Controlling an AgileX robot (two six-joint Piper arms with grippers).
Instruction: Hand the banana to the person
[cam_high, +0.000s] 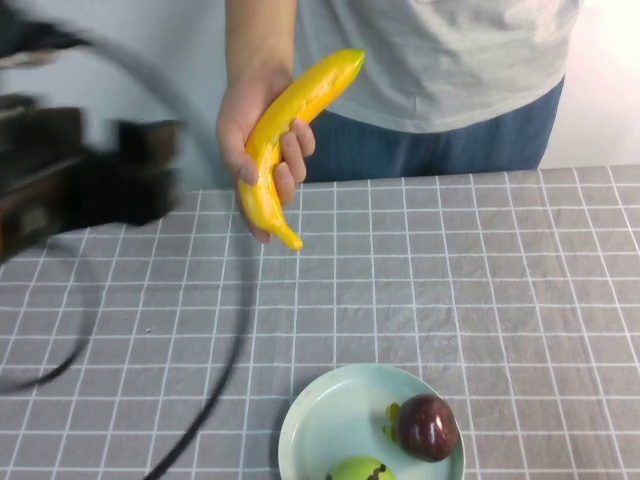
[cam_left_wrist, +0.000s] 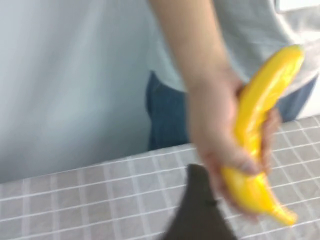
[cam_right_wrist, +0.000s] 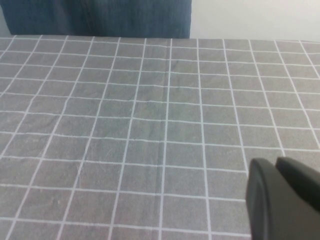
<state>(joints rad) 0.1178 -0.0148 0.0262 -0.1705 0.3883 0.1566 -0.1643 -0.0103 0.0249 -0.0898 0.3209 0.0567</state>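
The person (cam_high: 440, 70), in a light grey T-shirt and blue jeans, stands at the table's far edge. Their hand (cam_high: 252, 125) holds the yellow banana (cam_high: 290, 120) tilted above the table. In the left wrist view the banana (cam_left_wrist: 260, 125) sits in that hand too. My left gripper (cam_high: 148, 170) is a blur at the left, raised and clear of the banana, shut and empty. One of its dark fingers (cam_left_wrist: 199, 210) shows just beside the hand. My right gripper (cam_right_wrist: 276, 164) is shut and empty, raised over the grey checked cloth (cam_right_wrist: 150, 125); it is out of the high view.
A pale green plate (cam_high: 330, 420) at the near edge holds a dark red fruit (cam_high: 428, 427) and a round green fruit (cam_high: 360, 470). Black cables (cam_high: 225, 370) trail over the left of the table.
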